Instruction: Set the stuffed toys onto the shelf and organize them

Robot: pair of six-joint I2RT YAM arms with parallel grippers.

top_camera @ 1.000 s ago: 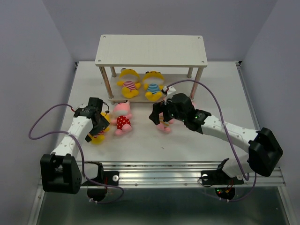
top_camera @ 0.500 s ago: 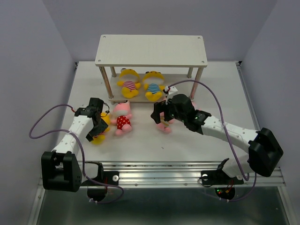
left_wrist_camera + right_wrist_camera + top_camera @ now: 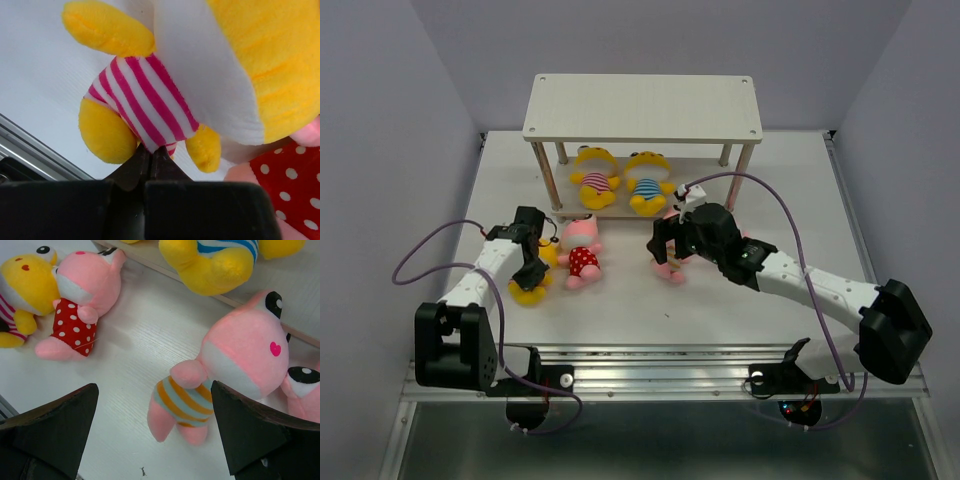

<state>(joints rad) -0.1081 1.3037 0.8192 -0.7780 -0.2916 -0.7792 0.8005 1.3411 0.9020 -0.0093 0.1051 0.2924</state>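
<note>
A yellow stuffed toy (image 3: 150, 105) in a pink-striped outfit lies at the table's left (image 3: 529, 285). My left gripper (image 3: 151, 149) is shut, pinching the hem of its outfit (image 3: 533, 264). A pink toy in red polka dots (image 3: 581, 250) lies right beside it. My right gripper (image 3: 154, 390) hangs open over a pink toy with orange and blue stripes (image 3: 235, 370), one finger on each side (image 3: 667, 250). Two yellow toys (image 3: 595, 178) (image 3: 647, 182) lie on the lower board of the shelf (image 3: 642, 108). Another pink toy (image 3: 304, 390) shows partly at the right.
The shelf's thin legs (image 3: 549, 185) (image 3: 744, 165) stand just behind the loose toys. Purple cables loop off both arms (image 3: 420, 262) (image 3: 775, 205). A metal rail (image 3: 670, 365) runs along the near table edge. Grey walls close in the left and right sides.
My left gripper has shut on the yellow striped toy's outfit. The right arm has drifted slightly to the right over the pink striped toy, its jaws still wide.
</note>
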